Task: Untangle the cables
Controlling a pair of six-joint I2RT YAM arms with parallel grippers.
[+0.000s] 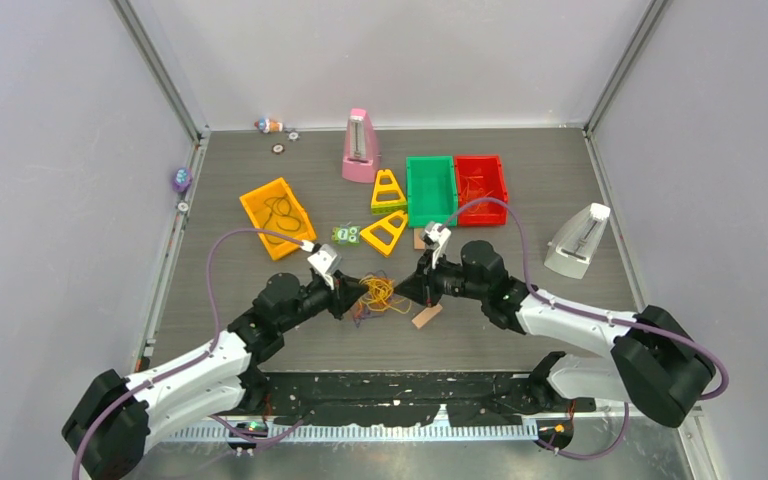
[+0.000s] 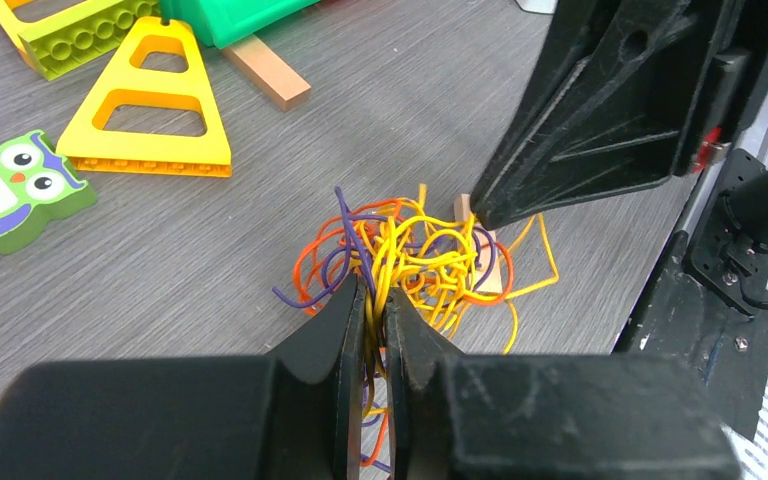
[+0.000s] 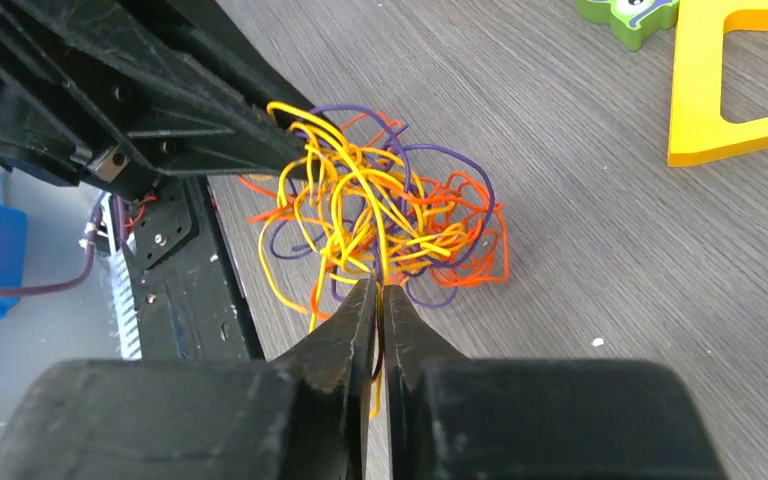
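The cables [image 1: 382, 295] are one loose knot of thin yellow, orange-red and dark purple cords held up above the grey table, between the two arms. My left gripper [image 1: 352, 298] reaches in from the left. In the left wrist view its jaws [image 2: 375, 290] are shut on a few yellow strands at the near edge of the cables [image 2: 430, 250]. From the right comes my right gripper [image 1: 405, 292]. In the right wrist view it [image 3: 380, 285] is shut on a yellow strand of the cables [image 3: 390, 215], with the left gripper's fingers [image 3: 260, 135] at the knot's far side.
A small wooden block [image 1: 426, 316] lies just right of the knot. Behind stand a yellow bin [image 1: 260, 200] holding cords, two yellow triangles [image 1: 385, 232], an owl piece [image 1: 347, 234], a green bin [image 1: 430, 165], a red bin [image 1: 500, 180], a pink metronome [image 1: 360, 146] and a white one [image 1: 578, 240].
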